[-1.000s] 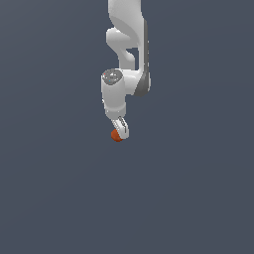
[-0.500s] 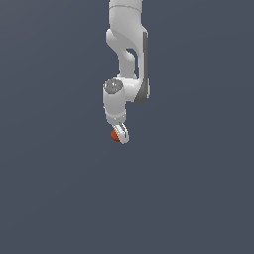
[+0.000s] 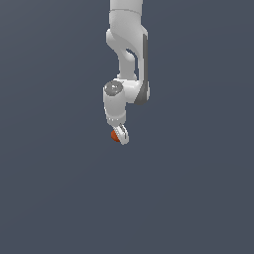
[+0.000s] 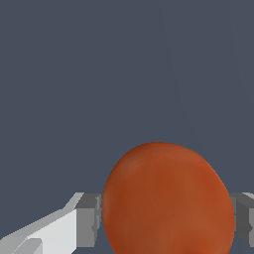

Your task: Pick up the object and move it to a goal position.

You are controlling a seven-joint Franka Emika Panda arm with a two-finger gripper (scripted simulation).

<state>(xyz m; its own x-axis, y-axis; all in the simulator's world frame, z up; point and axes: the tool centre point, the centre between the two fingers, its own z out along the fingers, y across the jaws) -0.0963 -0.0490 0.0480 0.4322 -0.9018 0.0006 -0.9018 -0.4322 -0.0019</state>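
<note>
Claw [image 3: 118, 136] clenched on the orange-red ball [image 3: 115, 136]

In the wrist view the ball [image 4: 168, 201] sits between both grey pads [image 4: 89, 218], touching them, its lower edge cut off; in the exterior view the white arm [image 3: 130, 54] rises out of frame.

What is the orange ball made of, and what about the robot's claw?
The orange ball looks smooth and matte, like rubber or plastic: plain colour, soft shading, no shine. The gripper looks like glossy white plastic or painted metal, with grey pads pressed against the ball. It's a simulator render, so that's a guess.
</note>
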